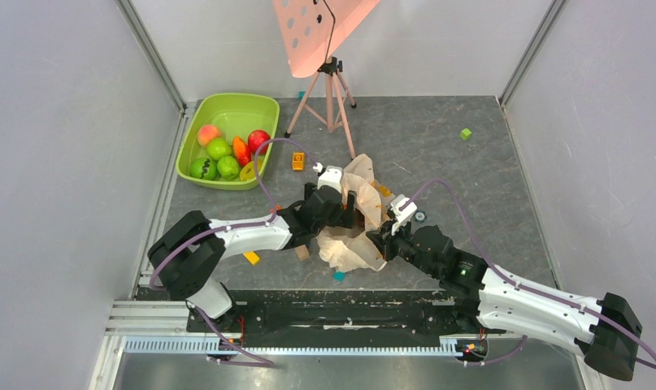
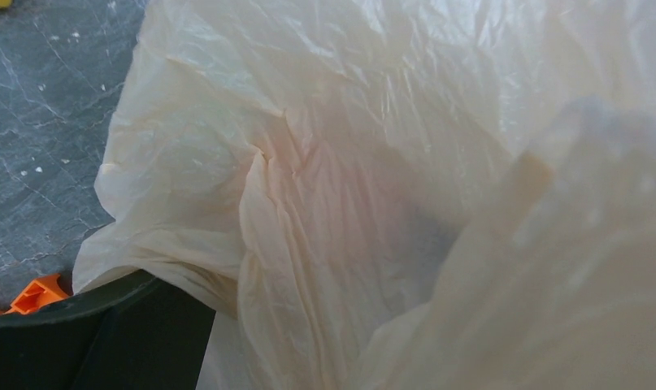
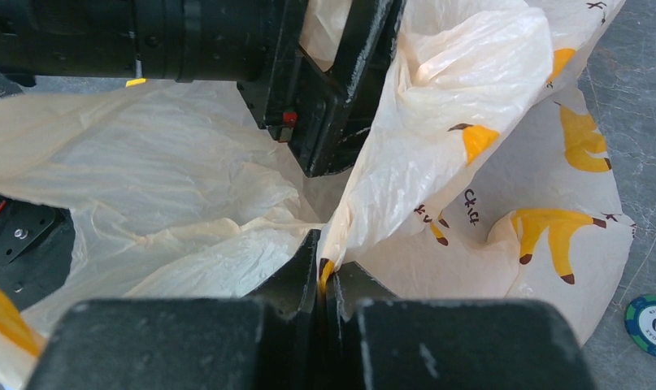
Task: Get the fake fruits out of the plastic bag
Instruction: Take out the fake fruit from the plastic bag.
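Progress looks well advanced: several fake fruits [image 1: 219, 148], among them a red apple [image 1: 258, 140], a peach [image 1: 208, 132] and green ones, lie in the lime-green tub [image 1: 227, 104] at the far left of the table [image 1: 471, 187], well apart from the plastic bag [image 1: 353, 248]. The bag sits crumpled at the middle of the table, between the two arms. The right gripper [image 3: 325, 280] has its fingers pressed together on a fold of the bag's printed edge, lifting that side so the mouth gapes. The left gripper [image 1: 350, 210] reaches into the opening with its fingers spread wide and nothing between them; its wrist view shows pale creased film and a strip of table with an orange toy piece and a bit of yellow on it. No fruit shows inside the bag in any view, though a greyish shadow deep in the folds may hide one, and the film is too bunched to be sure. What is left, as I judge it, is to search the bag's depths, and if nothing turns up the task is close to done.
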You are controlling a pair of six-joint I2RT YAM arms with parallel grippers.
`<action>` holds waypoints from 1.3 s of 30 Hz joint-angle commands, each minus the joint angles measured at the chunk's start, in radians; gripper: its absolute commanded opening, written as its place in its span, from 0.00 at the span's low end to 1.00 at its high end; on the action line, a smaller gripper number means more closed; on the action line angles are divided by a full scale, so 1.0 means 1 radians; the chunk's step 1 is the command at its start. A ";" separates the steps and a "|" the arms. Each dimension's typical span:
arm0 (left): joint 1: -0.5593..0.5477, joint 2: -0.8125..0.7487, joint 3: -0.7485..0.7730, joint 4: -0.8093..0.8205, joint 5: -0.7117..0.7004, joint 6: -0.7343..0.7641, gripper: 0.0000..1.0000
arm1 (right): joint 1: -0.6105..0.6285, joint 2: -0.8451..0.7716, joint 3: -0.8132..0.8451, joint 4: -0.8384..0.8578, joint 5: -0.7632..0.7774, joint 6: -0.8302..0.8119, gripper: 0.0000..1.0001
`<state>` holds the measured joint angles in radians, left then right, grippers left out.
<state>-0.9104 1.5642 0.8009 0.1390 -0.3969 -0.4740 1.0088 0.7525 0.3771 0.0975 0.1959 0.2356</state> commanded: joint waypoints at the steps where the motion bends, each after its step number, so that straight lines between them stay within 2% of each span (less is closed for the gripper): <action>1: 0.044 0.050 0.048 -0.026 0.030 -0.043 1.00 | 0.008 -0.005 0.017 0.039 -0.012 -0.007 0.02; 8: 0.082 0.123 0.086 -0.031 0.086 -0.065 1.00 | 0.009 -0.004 0.023 0.035 -0.021 -0.009 0.02; 17: 0.093 0.135 0.053 0.084 0.117 -0.066 0.99 | 0.009 -0.011 0.024 0.028 -0.025 -0.007 0.02; 23: 0.093 0.087 0.017 0.121 0.148 -0.030 0.78 | 0.008 -0.013 0.023 0.030 -0.021 -0.007 0.02; 27: 0.092 0.043 -0.003 0.118 0.187 -0.008 0.71 | 0.009 -0.010 0.021 0.036 -0.020 -0.006 0.02; 32: 0.091 -0.023 -0.015 0.062 0.238 0.013 0.70 | 0.008 -0.016 0.019 0.038 -0.014 -0.005 0.02; 39: 0.091 -0.146 -0.010 -0.096 0.391 0.061 0.71 | 0.009 -0.040 0.021 0.010 0.049 0.002 0.02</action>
<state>-0.8242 1.4982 0.7853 0.1265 -0.1146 -0.4770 1.0107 0.7372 0.3771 0.0956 0.1925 0.2352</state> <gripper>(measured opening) 0.854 0.022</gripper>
